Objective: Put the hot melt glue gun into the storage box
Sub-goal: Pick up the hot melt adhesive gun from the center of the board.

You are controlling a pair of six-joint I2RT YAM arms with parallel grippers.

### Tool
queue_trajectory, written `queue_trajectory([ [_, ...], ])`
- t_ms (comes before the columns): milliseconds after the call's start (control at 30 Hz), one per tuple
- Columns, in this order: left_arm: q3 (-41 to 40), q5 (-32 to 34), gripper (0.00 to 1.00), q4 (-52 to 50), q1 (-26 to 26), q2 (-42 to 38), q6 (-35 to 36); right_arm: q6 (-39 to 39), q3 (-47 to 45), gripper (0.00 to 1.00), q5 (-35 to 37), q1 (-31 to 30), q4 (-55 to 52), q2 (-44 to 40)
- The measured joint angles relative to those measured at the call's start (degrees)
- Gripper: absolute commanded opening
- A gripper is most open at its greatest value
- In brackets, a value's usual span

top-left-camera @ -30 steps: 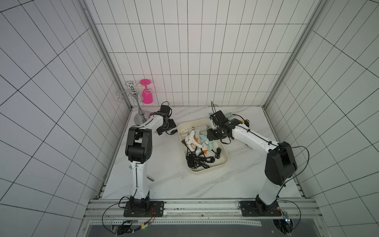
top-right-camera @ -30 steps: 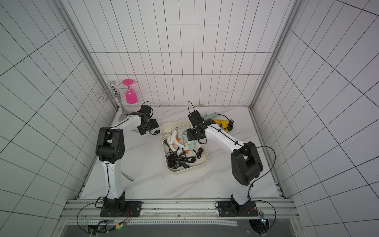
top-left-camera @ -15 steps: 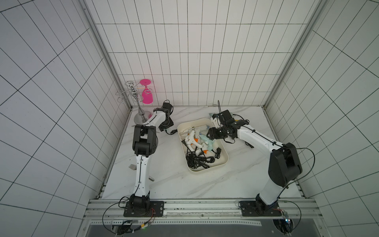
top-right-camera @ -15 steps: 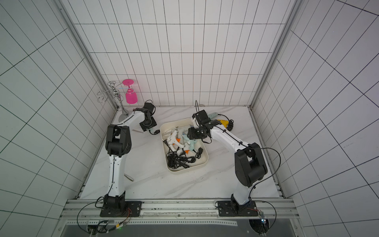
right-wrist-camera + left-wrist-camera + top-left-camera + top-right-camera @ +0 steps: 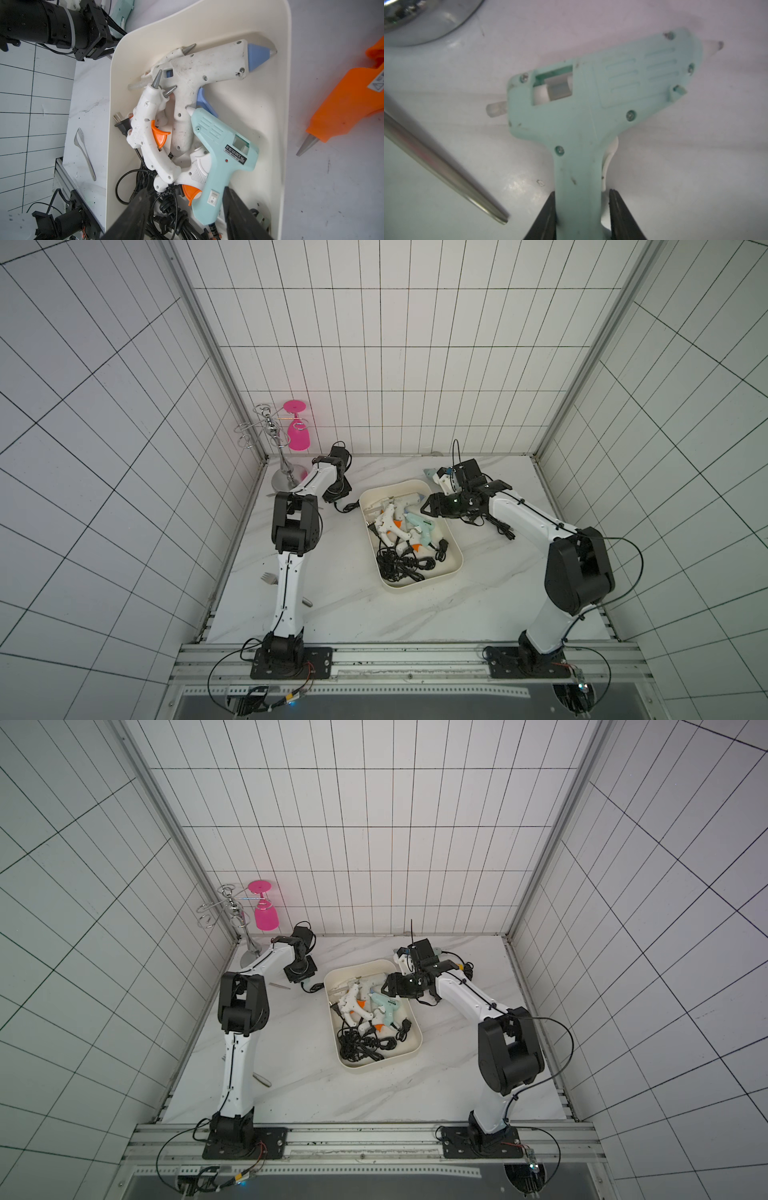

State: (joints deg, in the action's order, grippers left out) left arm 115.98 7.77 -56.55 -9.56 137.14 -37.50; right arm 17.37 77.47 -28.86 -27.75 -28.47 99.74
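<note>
The cell is lit brightly and evenly from above. In both top views the walls [image 5: 395,364] and table [image 5: 332,614] are rendered pale, and only soft, short shadows are cast. The side walls are splayed toward the edges by the wide lens. A faint pink glow is thrown around the glass [image 5: 298,435].

The left wrist view is soft throughout. The mint gun [image 5: 591,108] is slightly blurred and the left fingers [image 5: 544,220] more so. Glare is seen on the metal base [image 5: 425,20] and rod [image 5: 442,162].

In the right wrist view the box [image 5: 286,104] is sharp, while the right fingers [image 5: 133,218] are blurred.
</note>
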Motion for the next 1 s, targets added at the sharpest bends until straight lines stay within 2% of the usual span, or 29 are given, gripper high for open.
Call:
queue_trajectory([
  [167, -8.9, -8.0, 0.09, 3.3, 0.0, -7.3, 0.7, -0.2, -1.2, 0.62, -2.5, 2.0, 0.7, 0.0],
  [300, -16.3, -15.6, 0.09, 6.9, 0.1, -16.7, 1.0, -0.2, -1.5, 0.62, -4.2, 4.0, 1.4, 0.0],
  [433, -22.3, -24.9, 0.09, 11.8, 1.3, -26.0, 0.6, -0.2, -1.5, 0.62, -5.7, 4.9, 3.1, 0.3],
  [567, -26.3, -34.4, 0.09, 15.4, 3.4, -31.1, 0.1, 0.3, -1.3, 0.66, -9.0, 4.9, 7.7, 2.3],
  [667, -29.0, -41.9, 0.09, 16.6, 4.0, -33.1, -0.5, 1.4, -1.6, 0.70, -13.8, 4.9, 16.5, 4.4],
  [800, -34.6, -51.4, 0.10, 17.5, 3.4, -37.6, -1.5, 4.1, -1.9, 0.70, -20.4, 4.5, 35.2, 7.5],
  [1000, -41.3, -63.9, 0.14, 24.7, -0.2, -44.8, -6.3, 11.9, -0.3, 0.67, -28.0, 3.7, 57.6, 15.1],
])
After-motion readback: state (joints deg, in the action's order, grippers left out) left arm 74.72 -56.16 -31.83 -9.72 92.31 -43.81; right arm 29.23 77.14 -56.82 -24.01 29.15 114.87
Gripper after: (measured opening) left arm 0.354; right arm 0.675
